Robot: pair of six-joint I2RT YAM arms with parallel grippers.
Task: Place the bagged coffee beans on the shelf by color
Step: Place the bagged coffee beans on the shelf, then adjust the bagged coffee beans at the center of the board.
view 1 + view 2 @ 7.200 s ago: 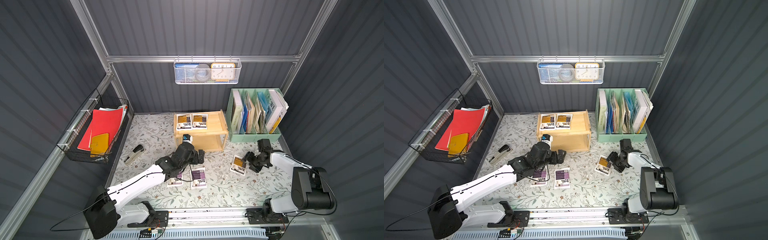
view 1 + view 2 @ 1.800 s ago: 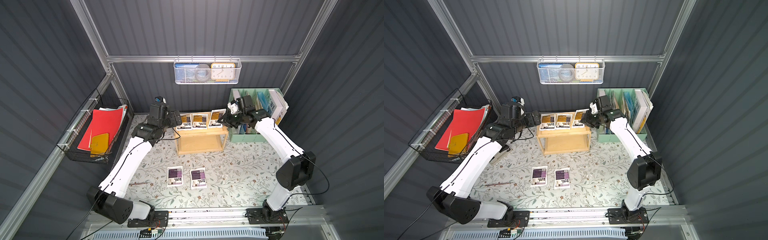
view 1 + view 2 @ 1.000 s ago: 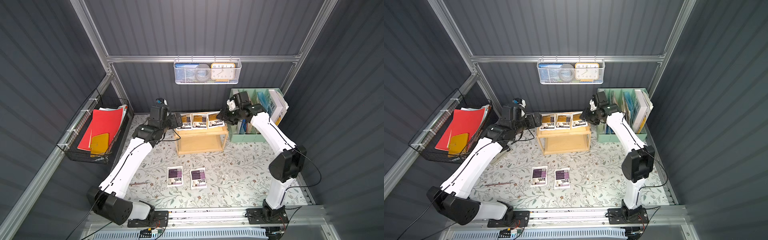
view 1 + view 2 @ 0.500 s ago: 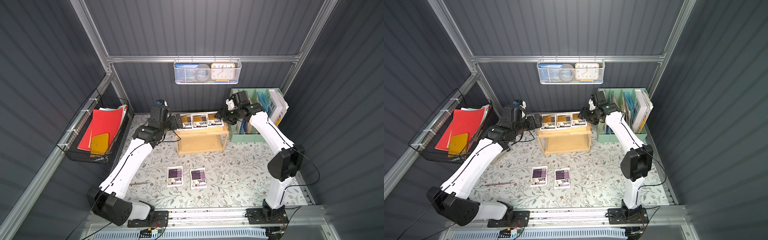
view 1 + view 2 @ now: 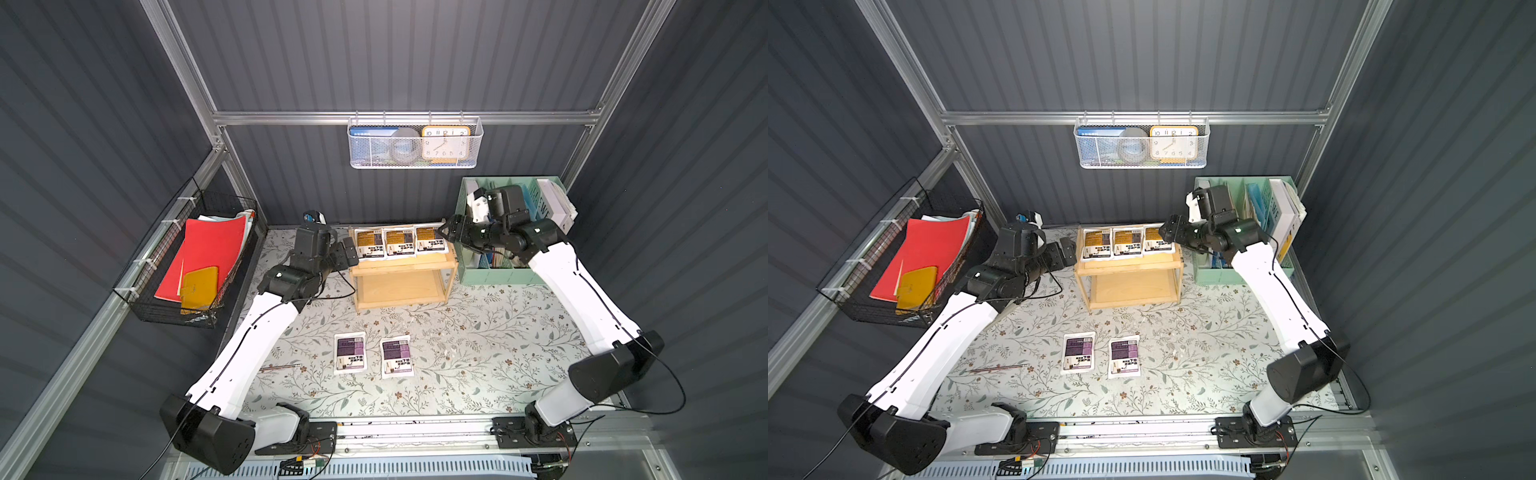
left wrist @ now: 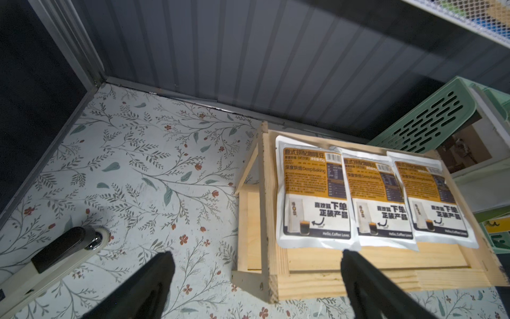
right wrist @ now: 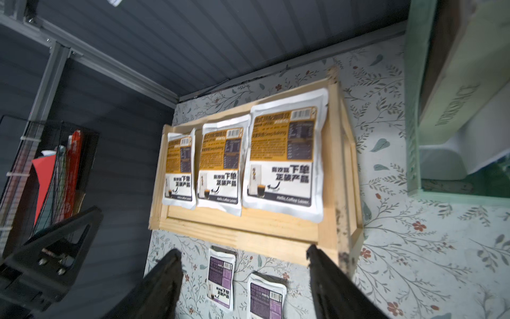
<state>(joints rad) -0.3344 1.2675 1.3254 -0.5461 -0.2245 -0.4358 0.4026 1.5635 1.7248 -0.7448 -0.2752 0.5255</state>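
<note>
The light-wood shelf [image 5: 399, 265] [image 5: 1128, 266] stands at the back of the floral mat. Three orange-labelled bagged coffee beans [image 5: 400, 243] [image 6: 378, 198] [image 7: 284, 163] lie side by side in its top tray. Two purple-labelled bags [image 5: 350, 353] [image 7: 220, 279] lie flat on the mat in front. My left gripper [image 5: 350, 253] [image 6: 256, 261] hovers open at the shelf's left end, empty. My right gripper [image 5: 448, 230] [image 7: 242, 254] hovers open just off the tray's right end, holding nothing.
A mint-green file organizer [image 5: 498, 270] stands right of the shelf, close behind my right wrist. A black wire basket [image 5: 195, 270] with red folders hangs on the left wall. A white mesh basket [image 5: 415, 143] hangs on the back wall. A stapler [image 6: 63, 248] lies left of the shelf.
My right gripper set the third orange bag on the tray's right end, opened and drew back a little to the right. The left arm rose and moved back to the shelf's left end.
</note>
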